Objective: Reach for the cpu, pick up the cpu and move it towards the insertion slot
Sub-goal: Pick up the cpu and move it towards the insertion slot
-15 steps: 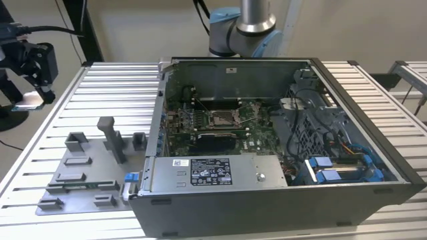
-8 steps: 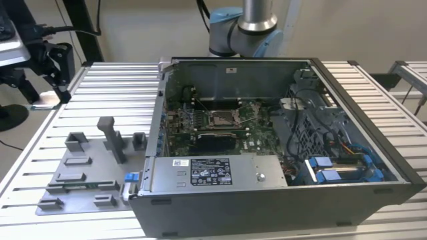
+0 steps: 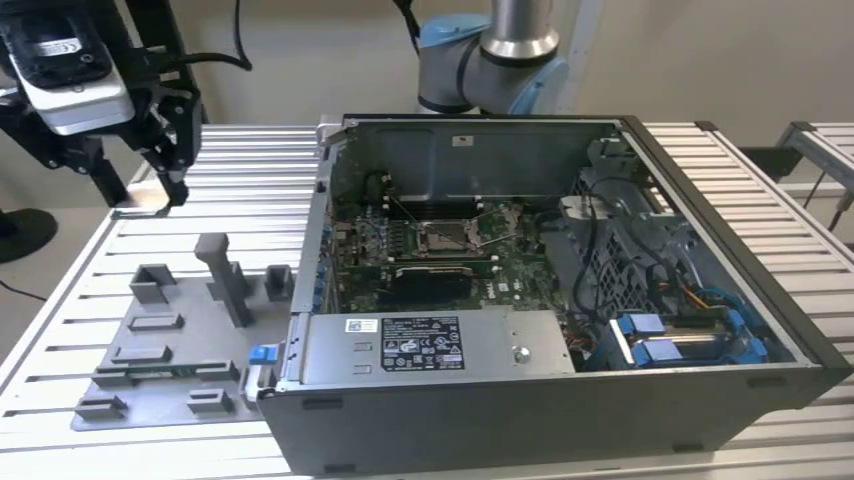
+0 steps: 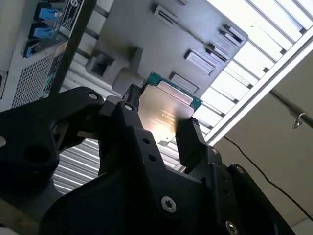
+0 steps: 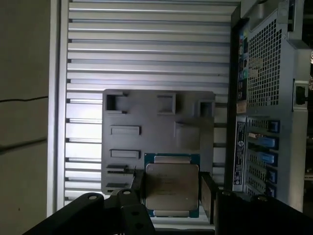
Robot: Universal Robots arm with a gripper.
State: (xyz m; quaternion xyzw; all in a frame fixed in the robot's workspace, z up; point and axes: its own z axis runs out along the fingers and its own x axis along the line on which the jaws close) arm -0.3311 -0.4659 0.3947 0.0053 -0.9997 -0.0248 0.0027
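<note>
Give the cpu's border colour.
The cpu has a teal-green border, clearest in the first wrist view.

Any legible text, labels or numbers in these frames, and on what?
Black-and-white sticker on the grey metal power supply box: print too small to read.
White label on the grey computer case, rear panel: unreadable.
Silvery square cpu in the black gripper: no readable marking.
Nothing quotable.

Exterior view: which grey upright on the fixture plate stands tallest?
The slim post in the middle; the bracket toward the exterior view's left and the stub nearer the computer case are both clearly shorter.
</note>
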